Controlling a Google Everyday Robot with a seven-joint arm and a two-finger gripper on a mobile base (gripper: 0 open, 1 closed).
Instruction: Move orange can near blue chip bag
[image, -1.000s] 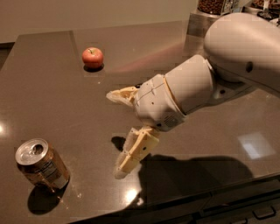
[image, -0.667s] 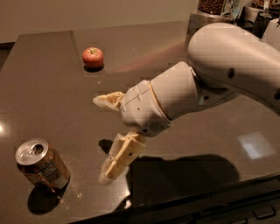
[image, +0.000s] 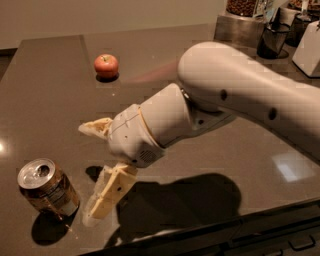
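The orange can (image: 47, 189) stands upright near the front left of the dark table, its silver top with pull-tab opening showing. My gripper (image: 90, 170) is open just to the right of the can, a short gap away, with one finger (image: 95, 127) farther back and the other finger (image: 106, 196) close to the can's right side. Nothing is held. The blue chip bag is out of view.
A red apple (image: 106, 65) sits at the back left of the table (image: 50, 100). Containers and a dispenser (image: 245, 22) stand at the back right corner. The table's front edge runs along the bottom. My arm covers the table's middle right.
My gripper has moved left and down toward the orange can, staying open. The can and apple have not moved.
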